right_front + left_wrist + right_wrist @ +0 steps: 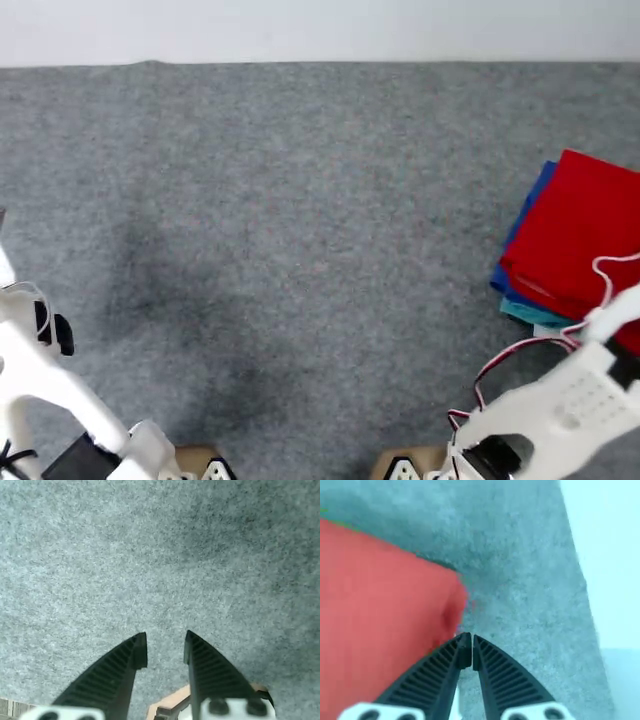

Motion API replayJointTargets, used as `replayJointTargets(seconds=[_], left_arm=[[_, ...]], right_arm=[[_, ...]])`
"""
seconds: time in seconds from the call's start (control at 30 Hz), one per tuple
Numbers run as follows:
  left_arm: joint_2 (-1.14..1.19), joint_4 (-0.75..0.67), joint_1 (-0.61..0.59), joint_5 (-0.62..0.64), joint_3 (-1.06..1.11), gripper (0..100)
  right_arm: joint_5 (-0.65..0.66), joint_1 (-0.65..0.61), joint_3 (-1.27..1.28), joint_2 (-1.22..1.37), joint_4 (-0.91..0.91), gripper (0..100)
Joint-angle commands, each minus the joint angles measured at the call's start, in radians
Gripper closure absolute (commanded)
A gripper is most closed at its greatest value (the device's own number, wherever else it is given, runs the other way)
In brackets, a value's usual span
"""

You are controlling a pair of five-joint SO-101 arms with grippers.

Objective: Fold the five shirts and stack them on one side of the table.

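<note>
Shirts (572, 250) lie stacked, red uppermost, on the table (300, 200).

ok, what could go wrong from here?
1. The right gripper sits shut at the edge of the red shirt; retracting could snag and drag the top fold.
2. Its arm's loose cable drapes over that shirt and might catch.
3. The blue shirt and teal shirt poke out unevenly; a nudge could skew them.

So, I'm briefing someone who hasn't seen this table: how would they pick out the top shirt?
On the grey table, look to the side by the right arm, where the folded stack lies. The top shirt is the red one; only edges of a blue shirt and a teal shirt peek out beneath it.
</note>
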Motion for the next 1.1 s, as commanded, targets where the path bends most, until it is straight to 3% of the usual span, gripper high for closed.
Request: replayJointTargets(seconds=[0.0,0.17,0.4,0.5,0.67,0.93,1.07], left_arm=[[-0.041,-0.005,0.006,-0.008,-0.008,87],[-0.041,0.012,0.006,-0.002,-0.016,88],[-0.084,0.060,0.037,0.000,-0.111,99],[-0.199,0.060,0.081,0.002,-0.101,99],[-0.480,0.057,0.273,0.017,-0.005,99],[-0.747,-0.054,0.637,0.203,0.229,97],[-0.824,-0.157,0.740,0.338,0.320,97]], right_arm=[[0.009,-0.076,-0.008,-0.156,0.125,98.9],[0.009,-0.157,-0.008,-0.208,0.308,98.9],[0.006,-0.252,-0.003,-0.263,0.585,98.9],[-0.091,-0.274,0.043,-0.334,0.587,98.9],[-0.245,-0.348,0.206,-0.501,0.587,98.9],[-0.574,-0.467,0.614,-0.774,0.584,98.9],[-0.698,-0.529,0.818,-0.917,0.553,98.9]])
